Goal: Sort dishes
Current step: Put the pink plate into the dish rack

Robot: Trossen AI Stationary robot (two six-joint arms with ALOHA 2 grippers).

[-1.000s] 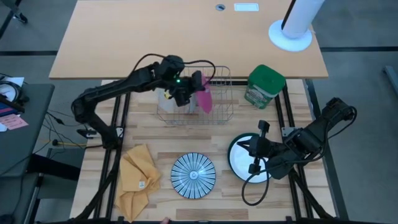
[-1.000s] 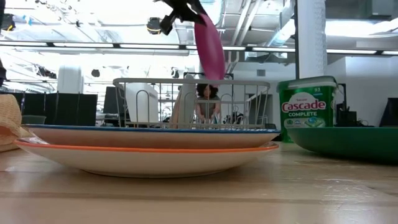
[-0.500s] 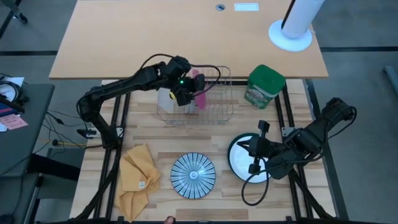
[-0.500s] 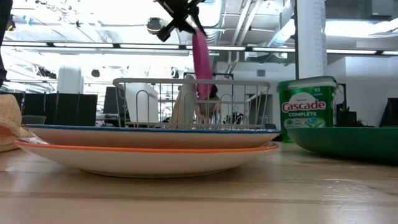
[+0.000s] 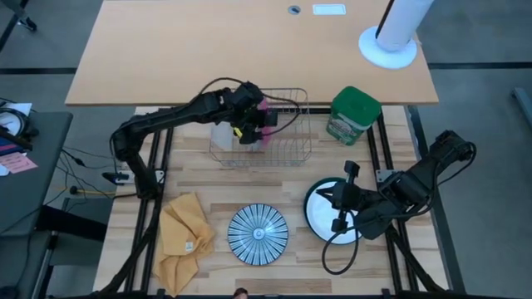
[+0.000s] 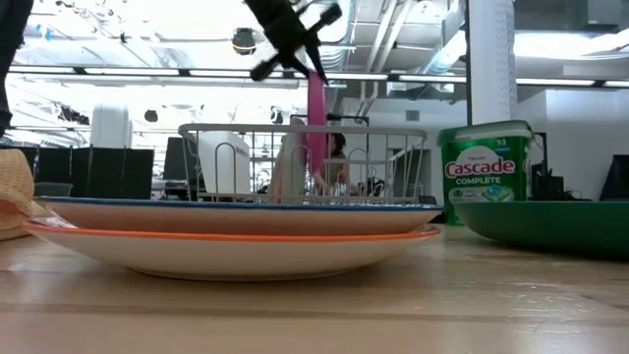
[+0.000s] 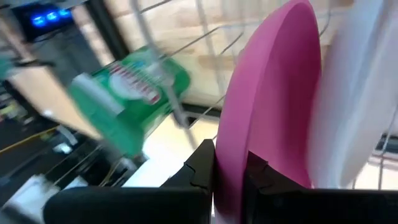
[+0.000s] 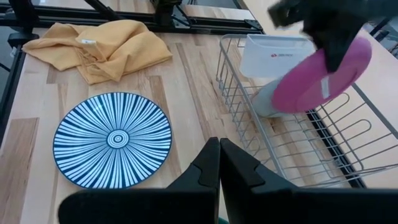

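My left gripper (image 5: pixel 254 124) is shut on a magenta-pink plate (image 6: pixel 316 118) that stands on edge over the wire dish rack (image 5: pixel 287 137). The plate's lower part is down between the rack's walls. A small grey plate (image 8: pixel 266 99) leans in the rack beside it. My right gripper (image 8: pixel 218 163) is shut and empty over the white plate with a dark green rim (image 5: pixel 316 218). I cannot tell whether it touches that plate. A blue-and-white striped plate (image 5: pixel 258 234) lies on an orange-rimmed plate (image 6: pixel 236 241) near the front edge. My left gripper pinches the pink plate's upper rim (image 7: pixel 231 163) between its two fingers (image 7: pixel 200 167), one finger on each face. The fingers slant down from above. The plate hangs upright below them. Whether its lower edge (image 6: pixel 316 169) rests on the rack's wires cannot be told.
A frosted container (image 8: pixel 273 55) stands at the rack's left end. A green canister (image 5: pixel 353 115) stands right of the rack. A yellow cloth (image 5: pixel 184 234) lies at the front left. A white post (image 5: pixel 397 33) stands on the far table.
My left gripper has gone down and a little toward the table's right edge over the rack. It has turned the pink plate from a tilt to upright on edge. The plate's lower part has dropped inside the rack.
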